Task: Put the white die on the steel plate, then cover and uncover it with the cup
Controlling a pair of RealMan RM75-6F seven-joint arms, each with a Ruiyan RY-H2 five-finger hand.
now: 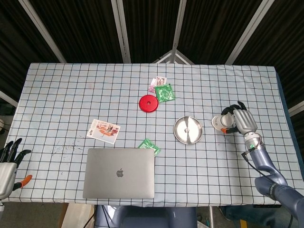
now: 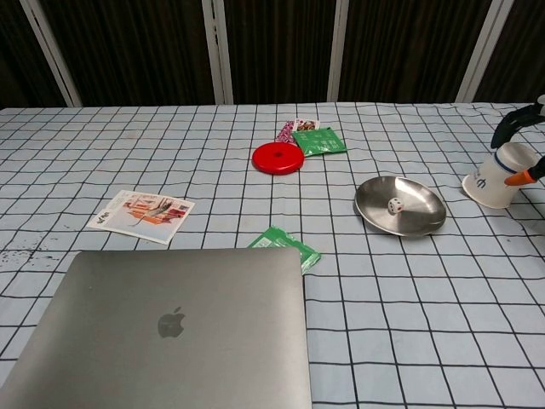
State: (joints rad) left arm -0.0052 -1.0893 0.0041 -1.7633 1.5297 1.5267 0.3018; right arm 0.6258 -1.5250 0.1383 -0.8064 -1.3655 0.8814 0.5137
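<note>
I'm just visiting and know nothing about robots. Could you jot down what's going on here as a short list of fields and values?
die: white die lies in the steel plate
cup: white cup, tilted, to the right of the plate, not over the die
right hand: right hand holds the cup
left hand: left hand at the table's near left corner, fingers apart, holding nothing
also on the table: closed laptop, red disc, green packets, picture card
covering step: not under way in this moment
</note>
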